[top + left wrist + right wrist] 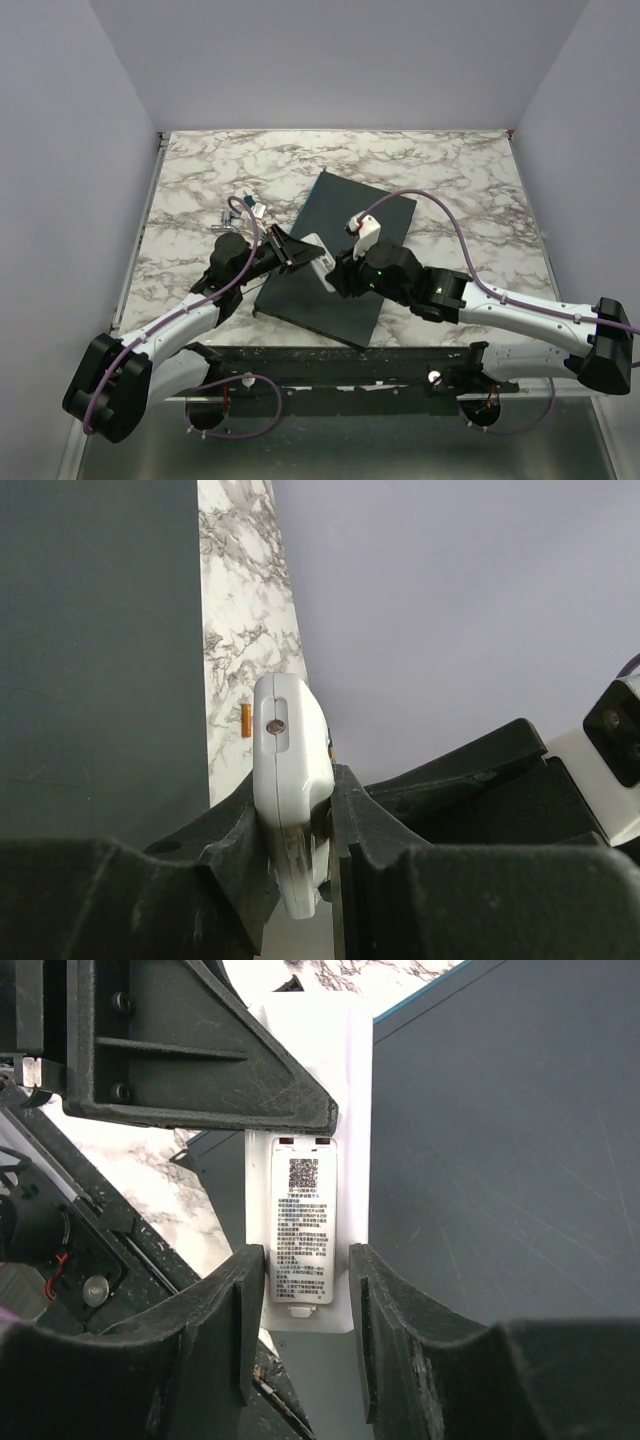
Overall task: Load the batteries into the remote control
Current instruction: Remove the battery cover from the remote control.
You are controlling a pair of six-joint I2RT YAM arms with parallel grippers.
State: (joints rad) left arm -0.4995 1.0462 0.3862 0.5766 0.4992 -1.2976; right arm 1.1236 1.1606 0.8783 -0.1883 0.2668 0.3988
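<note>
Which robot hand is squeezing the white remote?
The left gripper: its fingers clamp the remote control from both sides. On the right gripper, the fingers stand apart, either side of the label.

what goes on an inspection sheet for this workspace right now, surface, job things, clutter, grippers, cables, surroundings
surface: marble table top, with a dark slab lying askew at its middle
job's things: white remote held over the slab, labelled back facing the right wrist camera; one orange battery loose on the marble off the slab; no other battery seen
clutter: small loose bits on the marble left of the slab, too small to identify
grippers: left gripper shut on the remote; right gripper open, fingers flanking the remote's near end, contact unclear
cables: purple cables run along both arms
surroundings: plain pale walls on three sides
</note>
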